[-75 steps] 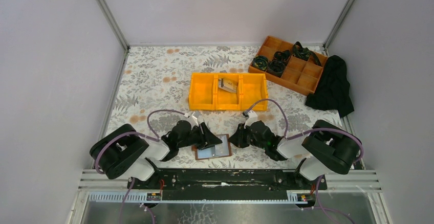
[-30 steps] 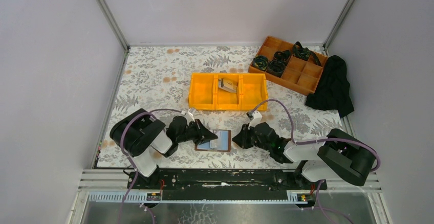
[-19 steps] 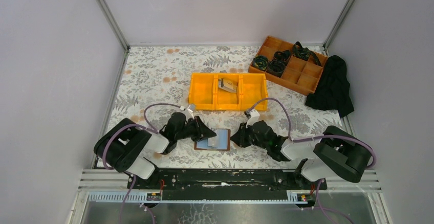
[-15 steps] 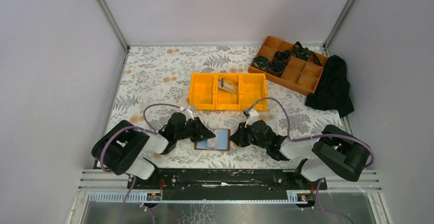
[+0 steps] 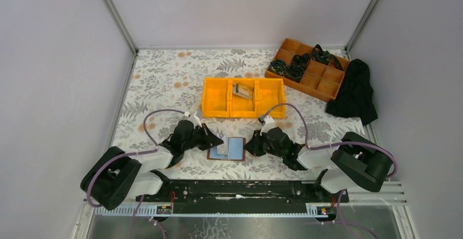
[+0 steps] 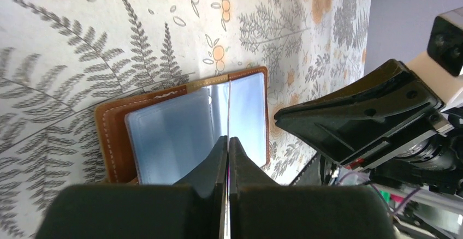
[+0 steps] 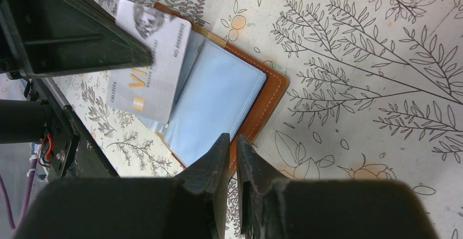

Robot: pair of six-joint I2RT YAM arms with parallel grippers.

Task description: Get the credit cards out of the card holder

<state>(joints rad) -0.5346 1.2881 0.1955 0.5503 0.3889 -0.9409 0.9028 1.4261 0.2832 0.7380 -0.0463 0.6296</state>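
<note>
The brown card holder (image 7: 256,108) lies open on the floral table, its clear sleeves (image 6: 174,135) facing up. My left gripper (image 6: 229,139) is shut on one of the credit cards (image 7: 150,75), a silvery one that I see edge-on (image 6: 229,108) in the left wrist view, tilted up over the sleeves. My right gripper (image 7: 233,138) is shut on the holder's brown right edge. In the top view both grippers (image 5: 217,141) (image 5: 249,146) meet at the holder (image 5: 236,148) from either side. Another card (image 5: 242,90) lies in the yellow bin.
A yellow bin with three compartments (image 5: 218,112) stands just behind the holder. A wooden divided tray (image 5: 327,83) with dark coiled items is at the back right, with a black cloth (image 5: 355,91) beside it. Side walls close in the table.
My left gripper was partly open, then shut on the card. The left arm's elbow swung out to the left. The right gripper kept its grip on the holder.
</note>
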